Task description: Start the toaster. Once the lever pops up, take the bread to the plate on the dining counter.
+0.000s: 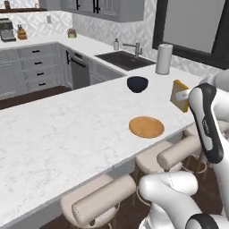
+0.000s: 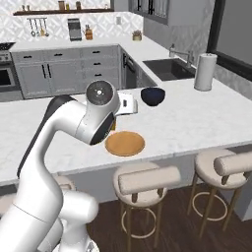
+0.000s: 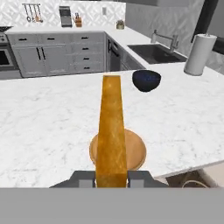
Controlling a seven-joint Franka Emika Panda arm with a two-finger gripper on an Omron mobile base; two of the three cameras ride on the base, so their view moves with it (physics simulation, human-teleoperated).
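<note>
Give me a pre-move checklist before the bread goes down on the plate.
1. Hand shut on the bread: ok.
2. Bread held on edge above the counter, not touching it: ok.
3. Plate bare, nothing on it: ok.
4. Bread lined up over the plate in the hand view: ok.
5. Dark bowl set apart from the plate: ok.
6. Bread flat enough to lie on the plate: not ok, still on edge.

The arm (image 2: pixel 49 147) is that classic glossy white Franka shell, chunky rounded segments with dark charcoal bands where the joints meet. There's a round grey cap (image 2: pixel 101 91) with a little pale centre on one joint, sitting at about 12 o'clock on the wrist housing. The forearm link (image 1: pixel 206 120) has a black stripe running along its side with tiny grey lettering I can't read.
</note>
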